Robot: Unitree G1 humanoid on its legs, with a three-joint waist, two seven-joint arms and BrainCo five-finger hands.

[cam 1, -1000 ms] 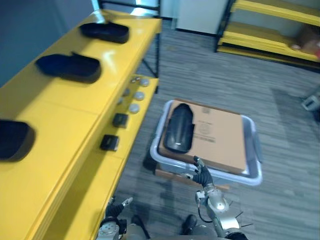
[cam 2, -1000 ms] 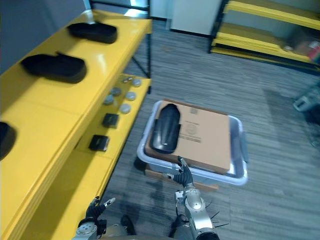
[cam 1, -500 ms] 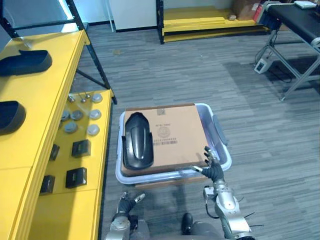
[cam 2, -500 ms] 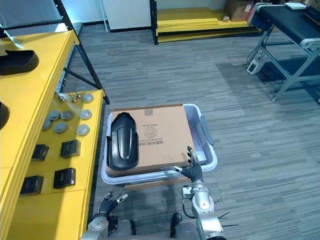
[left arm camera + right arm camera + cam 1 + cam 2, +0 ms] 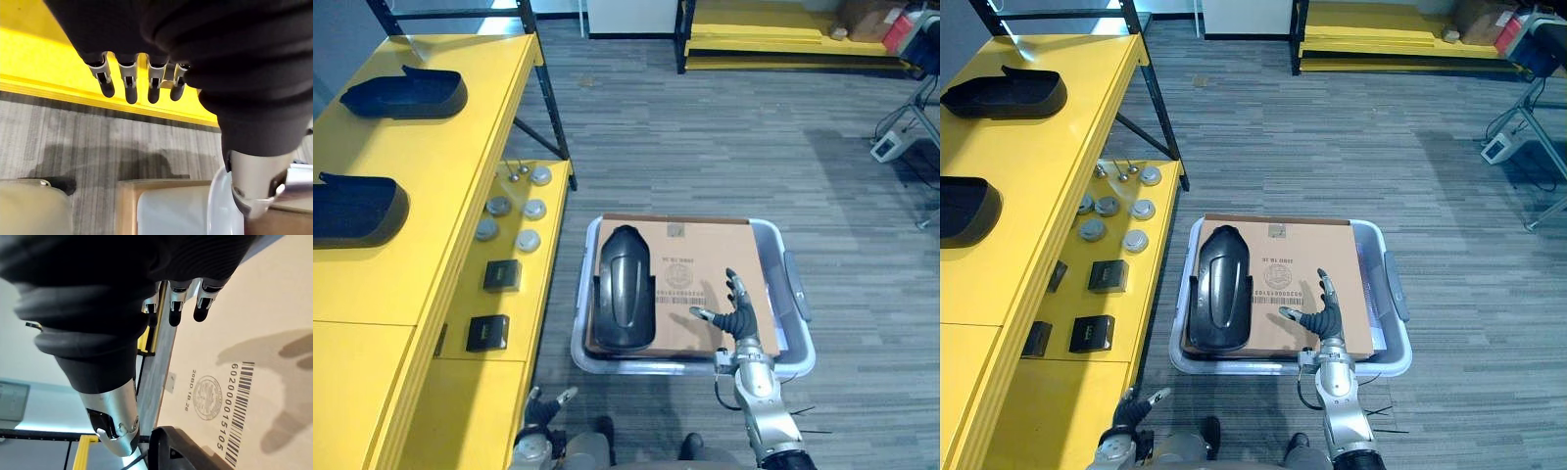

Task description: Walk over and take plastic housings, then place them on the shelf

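A black plastic housing (image 5: 625, 301) lies on the left part of a cardboard sheet (image 5: 705, 264) that covers a pale bin (image 5: 798, 299) on the floor. My right hand (image 5: 739, 315) hovers open over the cardboard, to the right of the housing, fingers spread and not touching it. In the right wrist view the fingers (image 5: 201, 307) are straight above the cardboard (image 5: 264, 323), with the housing (image 5: 188, 450) nearby. My left hand (image 5: 544, 405) hangs low beside the yellow shelf, its fingers (image 5: 129, 87) relaxed and empty. Two more black housings (image 5: 406, 92) (image 5: 356, 208) rest on the yellow shelf top (image 5: 460, 186).
A lower yellow shelf level (image 5: 524, 264) holds several grey discs (image 5: 529, 240) and small black boxes (image 5: 502, 275). A second yellow rack (image 5: 773, 39) stands at the back. Metal table legs (image 5: 906, 122) show at the far right. Grey carpet surrounds the bin.
The camera has swung, so the whole scene has shifted. My right hand has moved from the bin's near rim forward over the cardboard. The housing has stayed in place.
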